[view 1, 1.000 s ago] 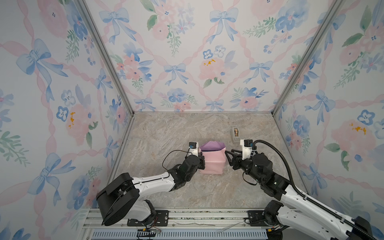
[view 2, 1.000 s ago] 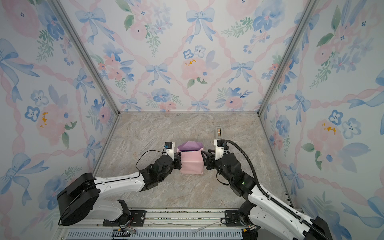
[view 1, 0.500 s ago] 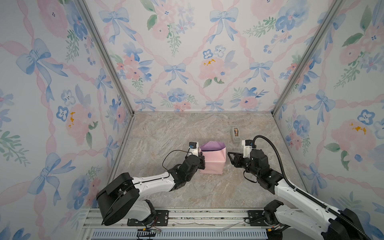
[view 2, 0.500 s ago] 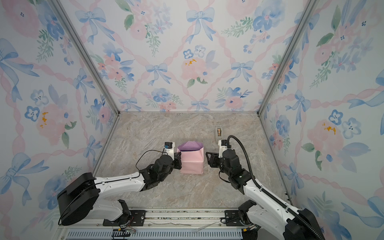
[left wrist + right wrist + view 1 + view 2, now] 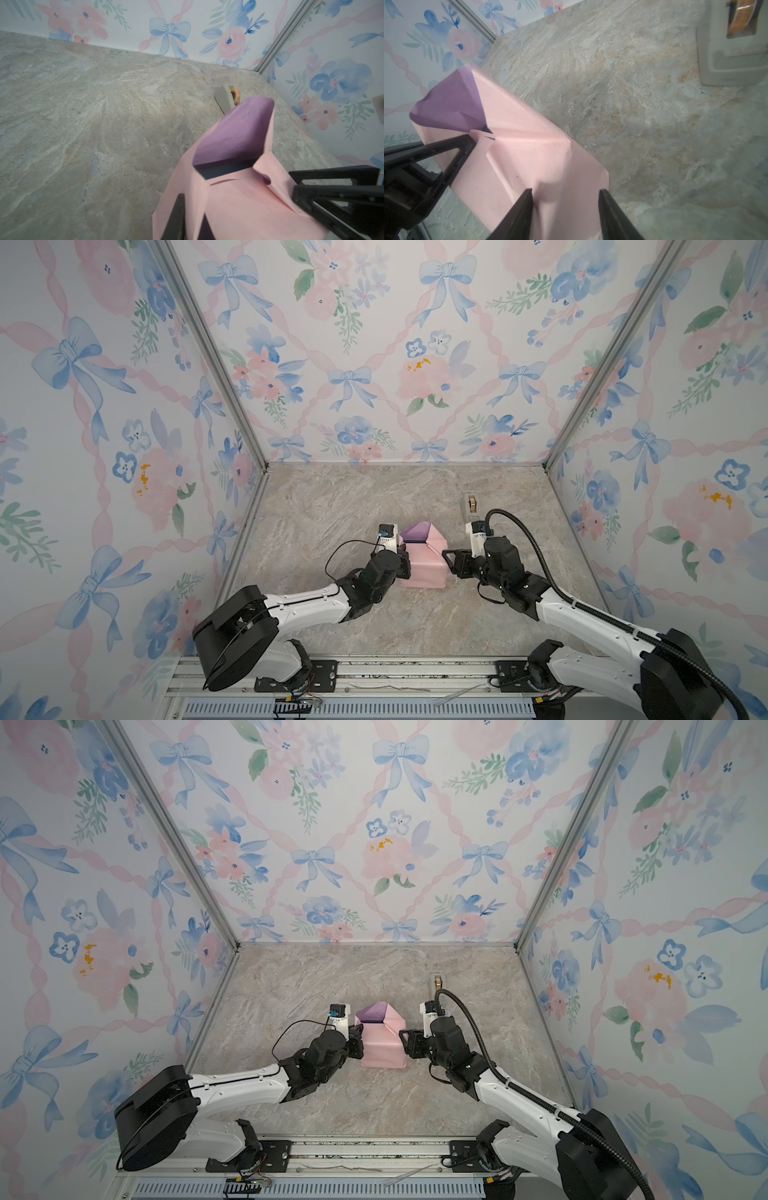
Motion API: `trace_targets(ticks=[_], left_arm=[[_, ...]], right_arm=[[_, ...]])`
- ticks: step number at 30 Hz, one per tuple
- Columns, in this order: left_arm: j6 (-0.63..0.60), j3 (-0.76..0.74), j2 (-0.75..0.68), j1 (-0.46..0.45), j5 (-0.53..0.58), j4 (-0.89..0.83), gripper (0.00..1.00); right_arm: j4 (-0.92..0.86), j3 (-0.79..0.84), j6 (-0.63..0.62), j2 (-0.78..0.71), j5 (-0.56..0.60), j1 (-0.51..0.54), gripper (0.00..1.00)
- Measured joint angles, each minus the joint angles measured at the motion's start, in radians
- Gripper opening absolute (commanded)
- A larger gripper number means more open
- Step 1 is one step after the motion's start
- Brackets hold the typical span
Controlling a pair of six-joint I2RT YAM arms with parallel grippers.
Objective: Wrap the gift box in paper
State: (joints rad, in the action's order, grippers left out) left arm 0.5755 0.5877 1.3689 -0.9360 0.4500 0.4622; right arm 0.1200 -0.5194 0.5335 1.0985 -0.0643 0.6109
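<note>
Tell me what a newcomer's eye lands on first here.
The pink paper parcel at the scene's centre, its lilac-lined flap standing open at the far end over a sliver of dark gift box. A black claw flanks each side: left claw, right claw with jaws apart. Loud bow-and-flower walls surround everything; a beige tape dispenser sits behind the right claw.
</note>
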Motion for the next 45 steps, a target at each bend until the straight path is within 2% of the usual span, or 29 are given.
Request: trace_targets(ticks=[8, 15, 20, 24, 33, 45], left_arm=[[-0.028, 0.000, -0.023, 0.003, -0.024, -0.009, 0.47], [-0.033, -0.001, -0.167, 0.033, -0.078, -0.009, 0.56], [-0.029, -0.051, -0.329, 0.093, -0.069, -0.011, 0.56], [-0.021, -0.093, -0.366, 0.154, -0.067, -0.033, 0.55], [-0.018, -0.092, -0.197, 0.174, -0.163, -0.061, 0.55], [-0.026, -0.029, -0.061, 0.174, -0.302, 0.038, 0.54]], right_arm=[[-0.091, -0.054, -0.055, 0.018, -0.011, 0.000, 0.54], [-0.110, -0.072, -0.071, 0.030, -0.014, -0.002, 0.54], [-0.109, -0.076, -0.071, 0.039, -0.027, -0.008, 0.54], [-0.108, -0.081, -0.071, 0.047, -0.039, -0.008, 0.54], [-0.105, -0.083, -0.071, 0.052, -0.058, -0.008, 0.54], [-0.089, -0.084, -0.075, 0.064, -0.079, -0.008, 0.54]])
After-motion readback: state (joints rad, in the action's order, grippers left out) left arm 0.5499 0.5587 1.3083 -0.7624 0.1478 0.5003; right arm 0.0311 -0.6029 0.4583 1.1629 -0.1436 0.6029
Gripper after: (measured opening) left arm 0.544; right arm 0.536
